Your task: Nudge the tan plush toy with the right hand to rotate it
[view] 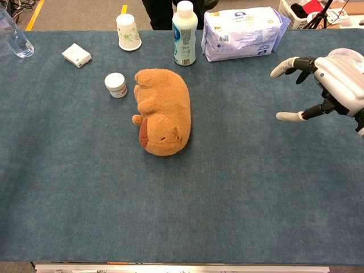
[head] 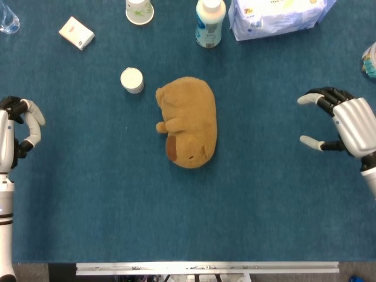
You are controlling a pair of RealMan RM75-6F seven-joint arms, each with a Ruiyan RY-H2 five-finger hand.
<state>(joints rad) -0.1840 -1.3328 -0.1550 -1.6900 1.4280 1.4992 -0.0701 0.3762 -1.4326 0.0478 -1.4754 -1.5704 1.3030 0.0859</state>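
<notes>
- The tan plush toy (head: pixel 190 123) lies near the middle of the blue counter (head: pixel 106 200), stretched lengthwise front to back, with its head end toward the near edge and a small paw sticking out on its left side.
- The right robot hand (head: pixel 343 120) is at the right edge of the counter, well apart from the toy, with a wide stretch of bare blue cloth between them.
- That right robot hand is released: its fingers (view: pixel 284 66) are spread and point toward the toy, the thumb is held apart lower down, and nothing is in its grasp.
- The left robot hand (head: pixel 17 126) shows only in the head view, at the far left edge of the counter, also well apart from the toy.
- Its fingers are curled inward around nothing, so it is clenched and holds no object.
- A small white jar (head: pixel 132 80) stands just beside the toy's rear end, on its left, not touching it.
- Along the back of the counter stand a paper cup (view: pixel 128 32), a white bottle (view: pixel 185 33) and a pack of wipes (view: pixel 243 33).
- A small white box (view: pixel 76 54) lies at the back left, with a clear bottle (view: pixel 12 35) in the far corner.
</notes>
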